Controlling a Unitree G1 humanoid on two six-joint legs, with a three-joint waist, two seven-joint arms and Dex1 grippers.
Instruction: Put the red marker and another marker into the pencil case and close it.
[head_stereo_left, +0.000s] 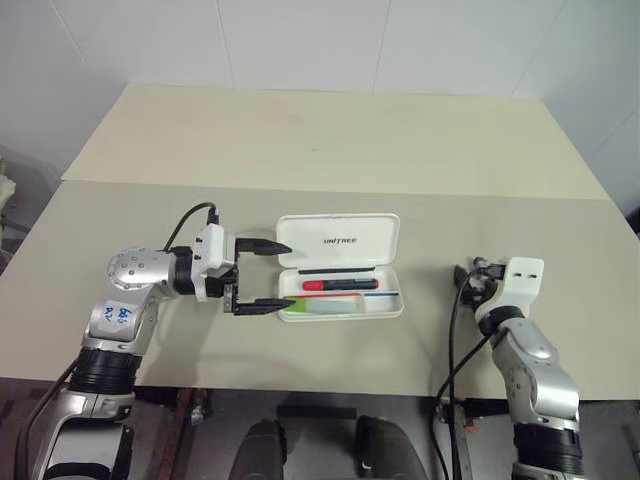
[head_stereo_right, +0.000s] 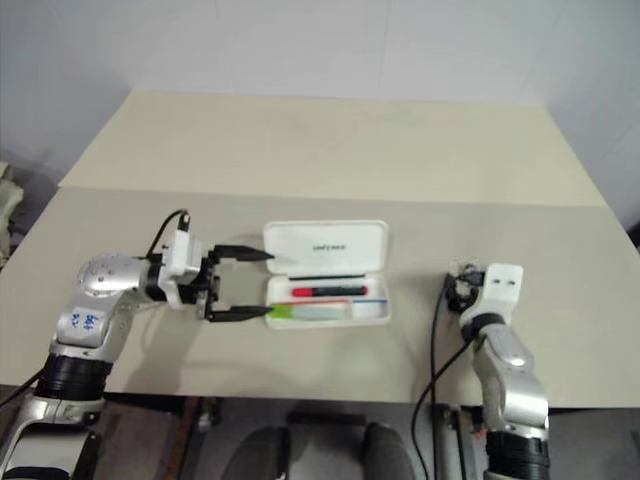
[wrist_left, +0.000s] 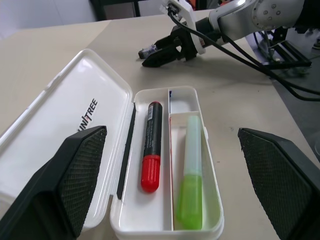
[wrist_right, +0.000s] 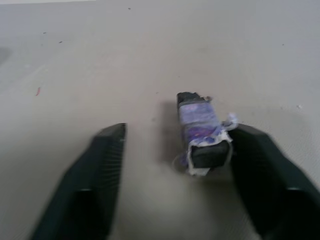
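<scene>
Two markers already lie in the pencil case (head_stereo_left: 340, 268), which sits open near the middle of your desk (head_stereo_left: 330, 140), a little toward the front edge. Its lid, with dark lettering, is folded flat toward the far edge. The red marker (wrist_left: 151, 146) rests in the tray compartment next to the hinge, its cap toward the desk's left edge. The other marker (wrist_left: 192, 172), light green with a pale cap, lies in the compartment nearer the front edge, parallel to the first and separated from it by a thin divider.

Your left end effector (head_stereo_left: 262, 276) hovers at the left end of the case, pointing toward the right edge, with its fingers spread wide; one fingertip is at the lid, the other at the tray's front-left corner, and you cannot tell whether they touch.

Your right end effector (wrist_right: 172, 150) is well apart from the case, near the front-right corner, fingers (wrist_right: 100, 165) partly spread and gripping nothing.
</scene>
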